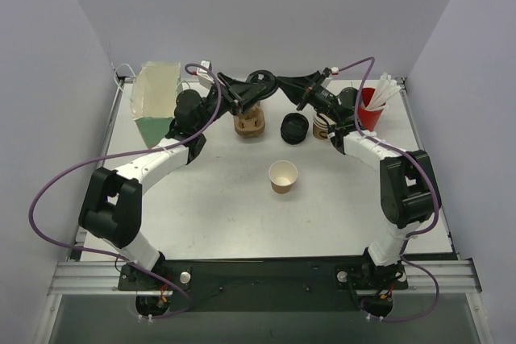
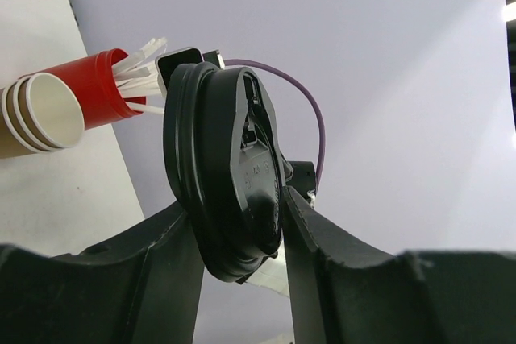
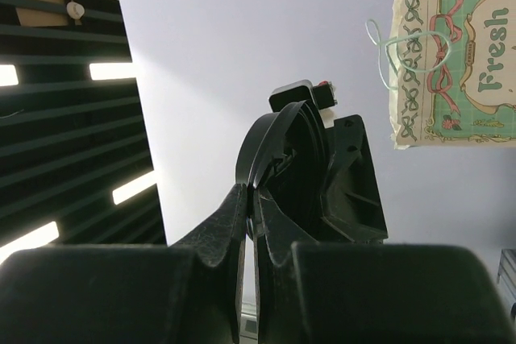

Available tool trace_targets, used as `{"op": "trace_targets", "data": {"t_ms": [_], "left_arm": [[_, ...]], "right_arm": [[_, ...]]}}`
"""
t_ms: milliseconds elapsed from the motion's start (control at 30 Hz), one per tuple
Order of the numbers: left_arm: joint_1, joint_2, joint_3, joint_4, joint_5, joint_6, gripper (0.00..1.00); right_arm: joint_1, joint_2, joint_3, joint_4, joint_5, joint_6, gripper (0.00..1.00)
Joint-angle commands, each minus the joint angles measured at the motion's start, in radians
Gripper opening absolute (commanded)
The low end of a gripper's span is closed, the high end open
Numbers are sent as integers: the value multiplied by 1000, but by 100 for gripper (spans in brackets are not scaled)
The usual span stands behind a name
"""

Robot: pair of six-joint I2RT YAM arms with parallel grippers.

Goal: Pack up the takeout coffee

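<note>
top external view: my two arms meet in the air to the left of the red cup (image 1: 370,114), both at one black lid (image 1: 260,79). my right pincer (image 3: 251,201) is pinched together on the lid's rim. my left pincer (image 2: 235,219) has a finger on each face of the lid, close against it; whether it is pressing i cannot tell. the kraft cup (image 1: 283,176) stands upright and lidless on the table (image 1: 218,215), left of the red cup and nearer me.

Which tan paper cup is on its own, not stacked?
The lidless tan paper cup standing upright mid-table, mouth open. The other tan cups are nested in a stack near the red cup with white sticks.
</note>
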Motion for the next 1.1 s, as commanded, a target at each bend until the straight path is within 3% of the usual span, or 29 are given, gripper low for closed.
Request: {"op": "trace_targets", "data": {"t_ms": [0,233,467,600,700,933,1067], "left_arm": [[4,-33,3,120,-27,-3,48],[7,-36,7,129,-21,5,32],[8,-37,3,140,5,13,21],[10,-37,4,143,22,13,20],[10,-36,1,140,35,16,20],[5,-39,-26,137,58,22,20],[-7,-37,-57,146,71,24,20]], "right_arm": [[16,-63,-11,408,-44,-17,0],[19,-86,-21,327,-82,-88,0],[22,-136,-27,150,-127,-216,31],[19,-176,-32,2,-144,-327,39],[13,-224,-35,-181,-145,-457,42],[9,-363,43,-907,-38,-902,45],[-1,-396,46,-1029,48,-974,45]]}}
